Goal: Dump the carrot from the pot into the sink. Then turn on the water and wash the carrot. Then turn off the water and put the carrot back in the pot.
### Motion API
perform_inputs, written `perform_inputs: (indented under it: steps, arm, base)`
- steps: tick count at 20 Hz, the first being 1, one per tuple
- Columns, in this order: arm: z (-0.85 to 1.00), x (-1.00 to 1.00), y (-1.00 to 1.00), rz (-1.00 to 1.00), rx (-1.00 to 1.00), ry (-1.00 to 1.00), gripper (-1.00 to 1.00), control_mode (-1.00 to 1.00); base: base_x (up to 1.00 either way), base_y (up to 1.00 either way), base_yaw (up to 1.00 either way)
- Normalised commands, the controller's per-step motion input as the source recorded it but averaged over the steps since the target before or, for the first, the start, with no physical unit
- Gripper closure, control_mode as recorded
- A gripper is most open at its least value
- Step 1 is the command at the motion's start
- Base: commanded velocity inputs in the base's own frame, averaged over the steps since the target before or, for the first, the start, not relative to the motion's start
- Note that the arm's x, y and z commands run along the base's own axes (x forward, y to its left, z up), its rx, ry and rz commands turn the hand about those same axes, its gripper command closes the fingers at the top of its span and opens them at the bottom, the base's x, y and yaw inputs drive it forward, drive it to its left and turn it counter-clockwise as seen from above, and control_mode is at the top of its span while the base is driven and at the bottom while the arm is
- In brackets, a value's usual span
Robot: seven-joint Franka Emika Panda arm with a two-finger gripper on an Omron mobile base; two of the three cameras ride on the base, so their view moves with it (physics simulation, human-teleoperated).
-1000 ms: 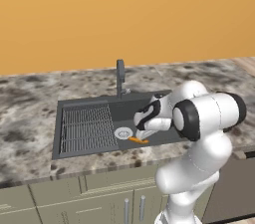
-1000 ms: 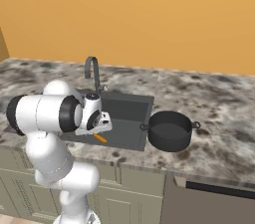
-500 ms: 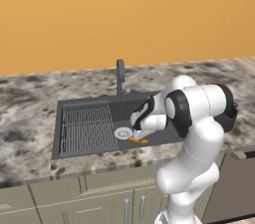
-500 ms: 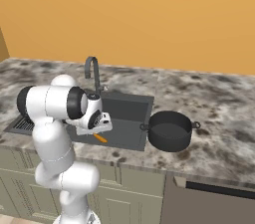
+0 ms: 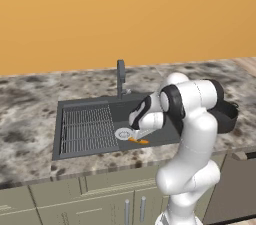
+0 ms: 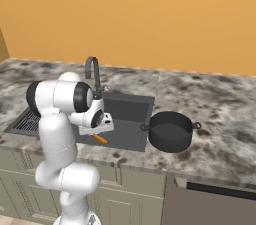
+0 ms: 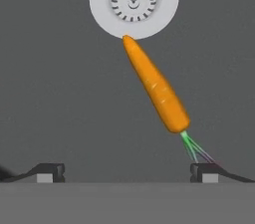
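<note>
The carrot (image 7: 155, 86), a smooth orange taper with a thin green stem, lies on the flat matte grey floor of the sink (image 7: 55, 93). Its narrow tip touches the round silver slotted drain (image 7: 133, 0) at 6 o'clock. The gripper (image 7: 127, 172) hangs above, fingers wide apart, empty; the stem ends by the right fingertip. The round black pot (image 6: 170, 131) sits on the speckled stone counter (image 6: 220, 114), at the sink's 3 o'clock.

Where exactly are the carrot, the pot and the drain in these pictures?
carrot (image 7: 155, 88), hand view, middle of its orange body.
pot (image 6: 170, 141), right base view, its dark outer wall.
drain (image 7: 133, 0), hand view, its slotted silver centre.
</note>
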Motion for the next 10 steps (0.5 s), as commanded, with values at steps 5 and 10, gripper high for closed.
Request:
perform_inputs:
  steps: [5,10]
  arm:
    - [-0.23,0.1,0.0,0.0,0.0,0.0,-1.0,-1.0]
    - [-0.21,0.04,0.0,0.0,0.0,0.0,-1.0,-1.0]
  base:
    - [0.0,0.0,0.0]
    - [0.0,0.0,0.0]
